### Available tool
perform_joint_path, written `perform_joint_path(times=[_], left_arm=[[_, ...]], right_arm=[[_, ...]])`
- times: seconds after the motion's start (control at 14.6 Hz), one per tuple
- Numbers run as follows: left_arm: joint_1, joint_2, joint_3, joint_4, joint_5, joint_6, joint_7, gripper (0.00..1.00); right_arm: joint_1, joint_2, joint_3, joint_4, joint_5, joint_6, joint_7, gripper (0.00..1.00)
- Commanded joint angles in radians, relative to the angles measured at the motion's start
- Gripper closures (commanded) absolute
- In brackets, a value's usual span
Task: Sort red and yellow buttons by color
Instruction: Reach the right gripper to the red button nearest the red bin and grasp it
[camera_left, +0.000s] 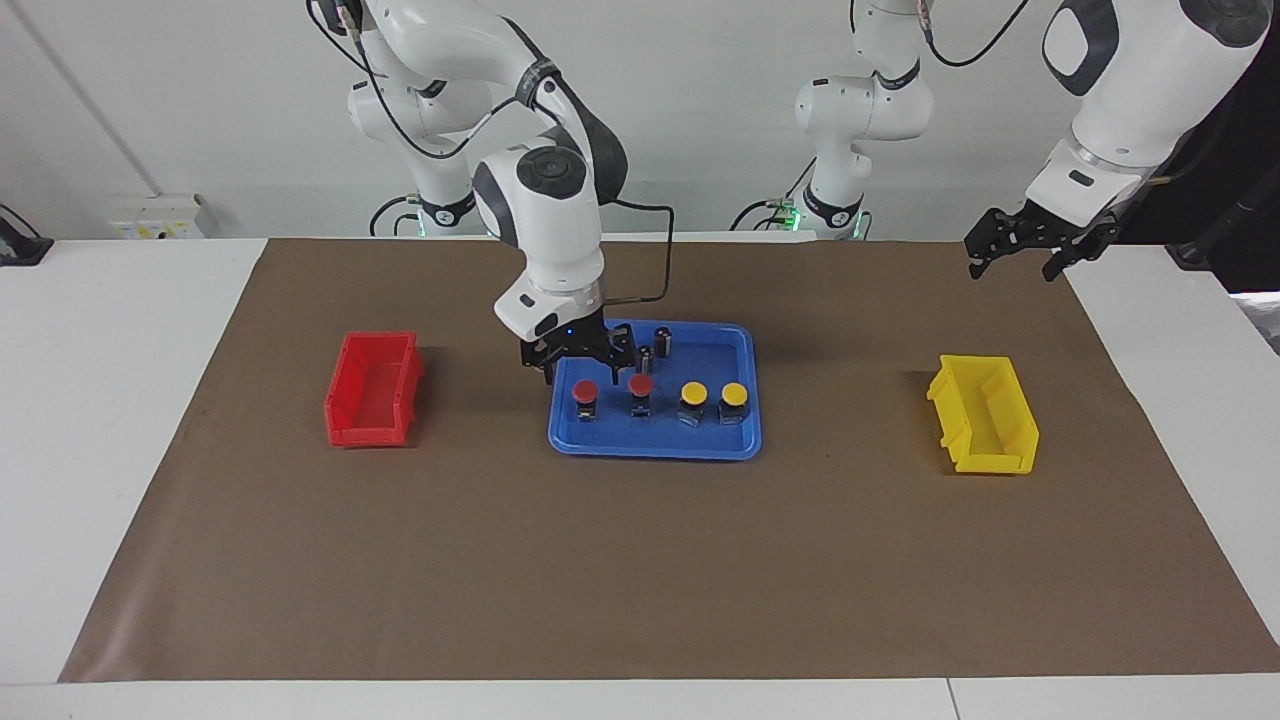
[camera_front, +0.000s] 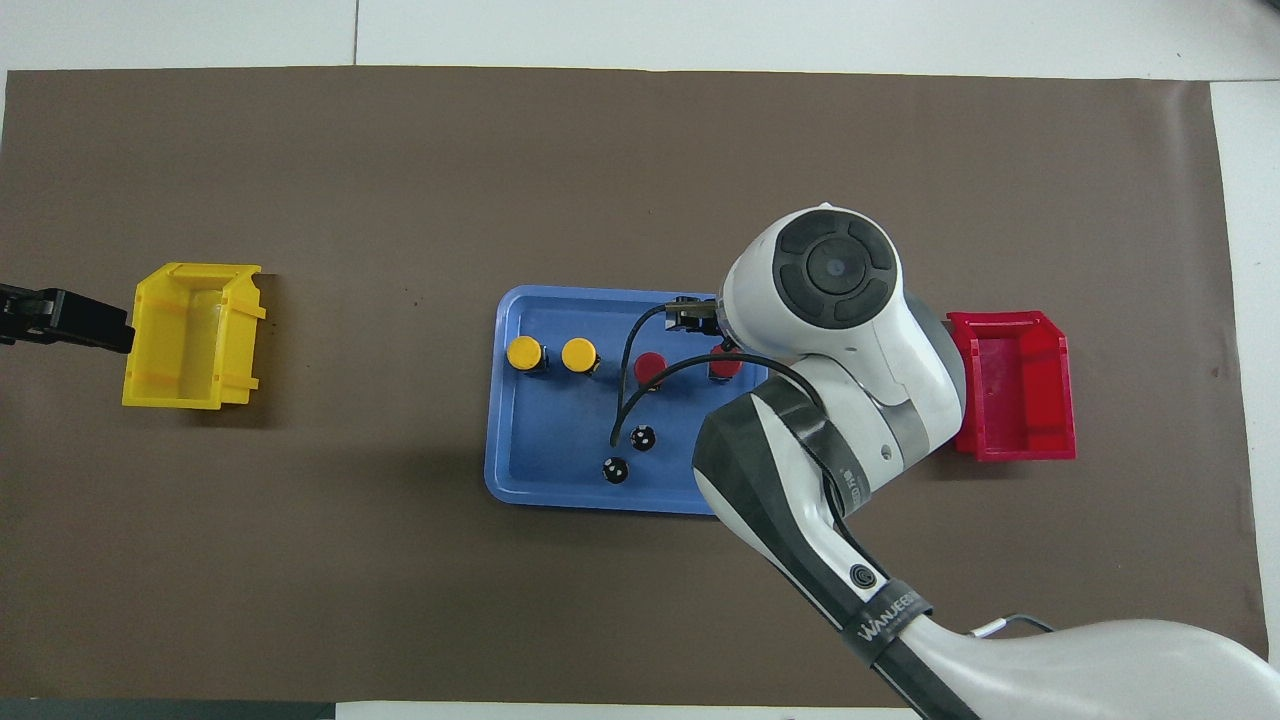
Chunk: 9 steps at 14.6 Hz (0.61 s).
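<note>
Four buttons (camera_left: 659, 394) in a close row, two dark cylinders (camera_left: 654, 350) crowding just robot-side; open brown worktop (camera_left: 640, 560) elsewhere around the tray (camera_left: 655, 445).

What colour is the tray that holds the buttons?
Blue. The tray shows best in the facing view, where no arm covers it.

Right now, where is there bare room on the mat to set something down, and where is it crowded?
Bare mat lies between the red bin and the blue tray, between that tray and the yellow bin, and along the whole stretch farther from the robots. It is crowded inside the tray: the right gripper, jaws open, hangs over the red buttons.
</note>
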Motion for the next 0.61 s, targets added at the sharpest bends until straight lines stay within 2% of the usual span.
perform_joint_path(times=[0.0,0.34,0.55], left_arm=[[0.007,-0.003,-0.003,0.008,0.017,-0.013,0.005,0.00],[0.006,-0.003,-0.004,0.008,0.019,-0.010,0.004,0.00],[-0.005,-0.003,-0.006,0.008,0.019,-0.010,0.004,0.00]], right_arm=[[-0.019,-0.039,0.009,-0.082,-0.019,0.034,0.006,0.00],[-0.017,0.030,0.009,-0.083,-0.025,0.114,0.012,0.03],[-0.005,0.034,0.009,-0.087,-0.026,0.116,0.012,0.11]])
